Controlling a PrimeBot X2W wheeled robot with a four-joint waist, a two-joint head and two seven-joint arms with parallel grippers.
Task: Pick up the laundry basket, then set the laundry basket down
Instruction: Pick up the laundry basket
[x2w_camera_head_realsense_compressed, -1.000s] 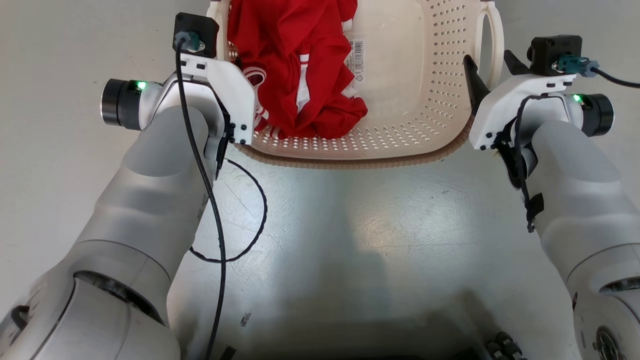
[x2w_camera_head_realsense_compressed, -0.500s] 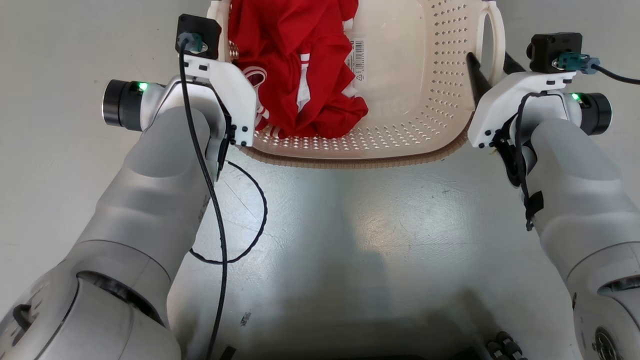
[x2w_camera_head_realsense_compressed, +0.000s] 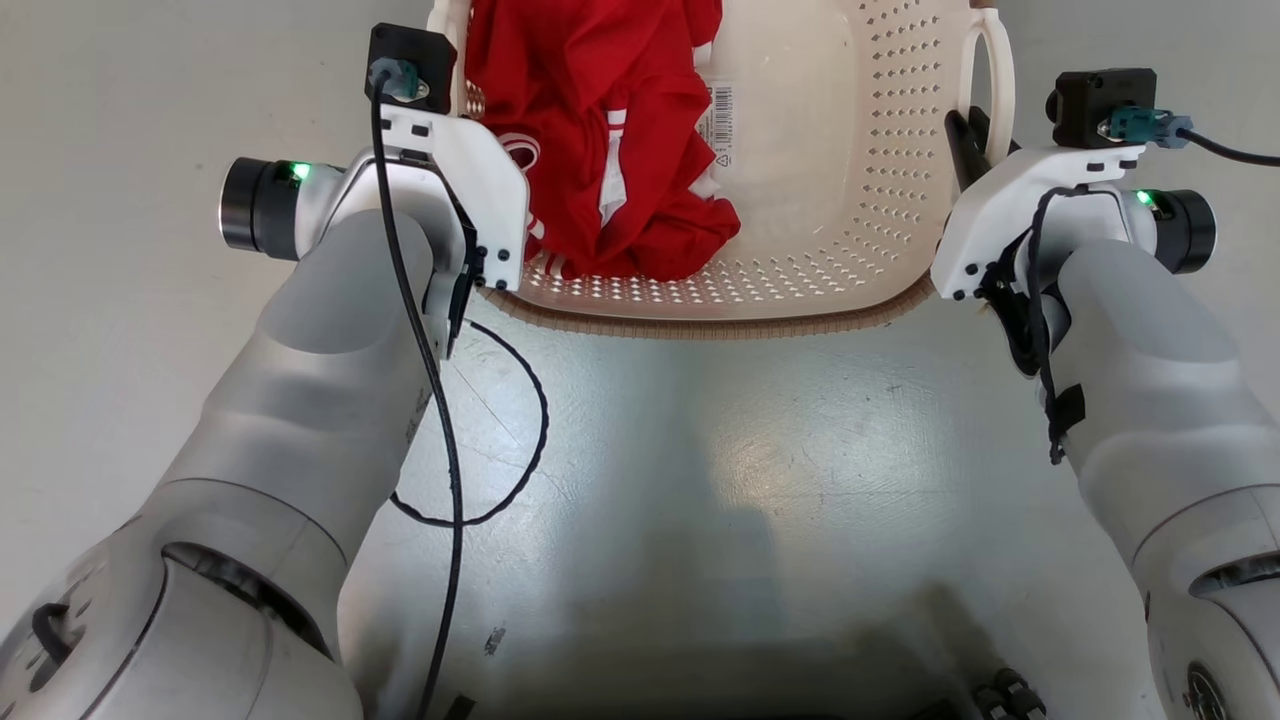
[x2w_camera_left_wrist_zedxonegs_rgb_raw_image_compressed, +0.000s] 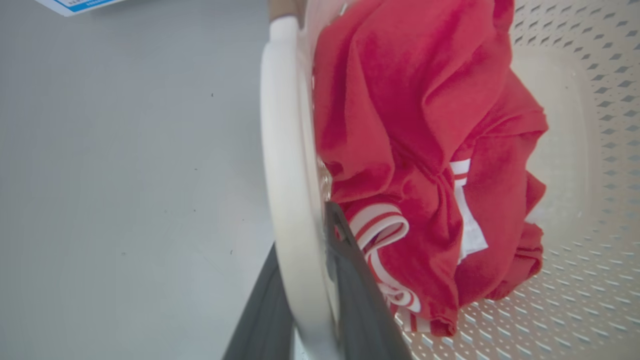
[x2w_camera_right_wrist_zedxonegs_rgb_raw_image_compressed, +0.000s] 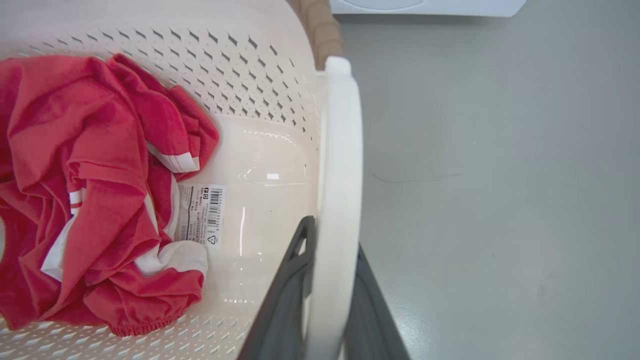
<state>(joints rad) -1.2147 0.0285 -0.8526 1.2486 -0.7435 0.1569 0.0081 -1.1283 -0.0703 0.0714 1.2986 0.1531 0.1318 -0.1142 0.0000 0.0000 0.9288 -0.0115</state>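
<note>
The cream laundry basket (x2w_camera_head_realsense_compressed: 700, 324), with perforated walls and a brown rim, sits on the grey floor between my two arms. It holds a red garment (x2w_camera_head_realsense_compressed: 600, 120) with white stripes. My left gripper (x2w_camera_left_wrist_zedxonegs_rgb_raw_image_compressed: 302, 235) is shut on the basket's left loop handle (x2w_camera_left_wrist_zedxonegs_rgb_raw_image_compressed: 280, 150), one dark finger on each side of it. My right gripper (x2w_camera_right_wrist_zedxonegs_rgb_raw_image_compressed: 334, 235) is shut the same way on the right loop handle (x2w_camera_right_wrist_zedxonegs_rgb_raw_image_compressed: 340, 150). In the head view the right gripper (x2w_camera_head_realsense_compressed: 985, 140) meets that handle (x2w_camera_head_realsense_compressed: 985, 55), and the left wrist mount hides the left fingers.
A black cable (x2w_camera_head_realsense_compressed: 520, 440) loops over the floor by my left forearm. A barcode label (x2w_camera_right_wrist_zedxonegs_rgb_raw_image_compressed: 202, 215) is stuck to the basket's bottom. The edge of a white appliance (x2w_camera_right_wrist_zedxonegs_rgb_raw_image_compressed: 425, 6) lies beyond the basket, and a blue-edged sheet (x2w_camera_left_wrist_zedxonegs_rgb_raw_image_compressed: 75, 5) lies on the floor.
Both grippers have gone from open to shut on the basket's handles. The right wrist has edged a little toward the basket, and the left wrist and the basket show slightly shifted in the head view.
</note>
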